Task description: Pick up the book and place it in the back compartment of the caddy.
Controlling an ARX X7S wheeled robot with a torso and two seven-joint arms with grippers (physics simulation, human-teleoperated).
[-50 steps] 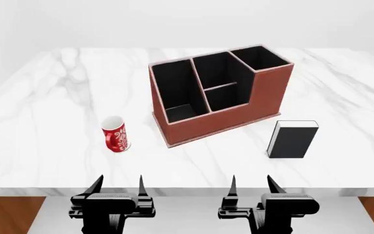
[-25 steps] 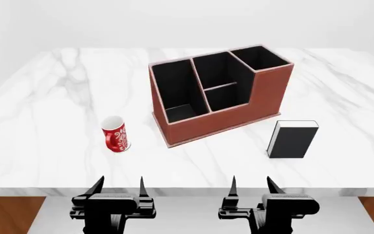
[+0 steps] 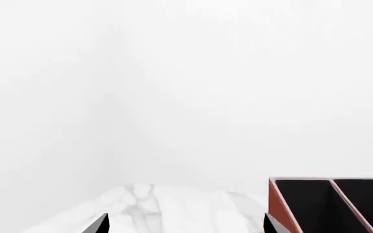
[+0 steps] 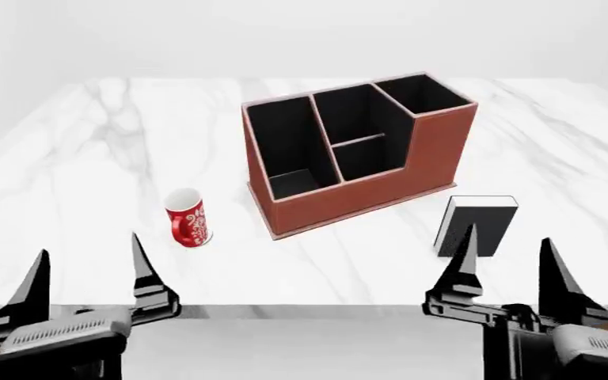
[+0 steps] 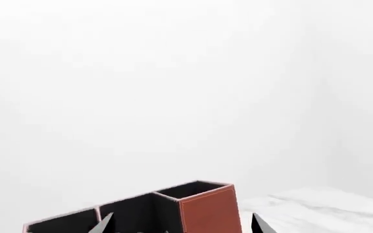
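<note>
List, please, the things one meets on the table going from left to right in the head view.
Mug → caddy → book.

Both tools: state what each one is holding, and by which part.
Nothing is held. The left tool and right tool hang open and empty near the table's front edge. The small black hardcover book stands untouched on the white marble table.
</note>
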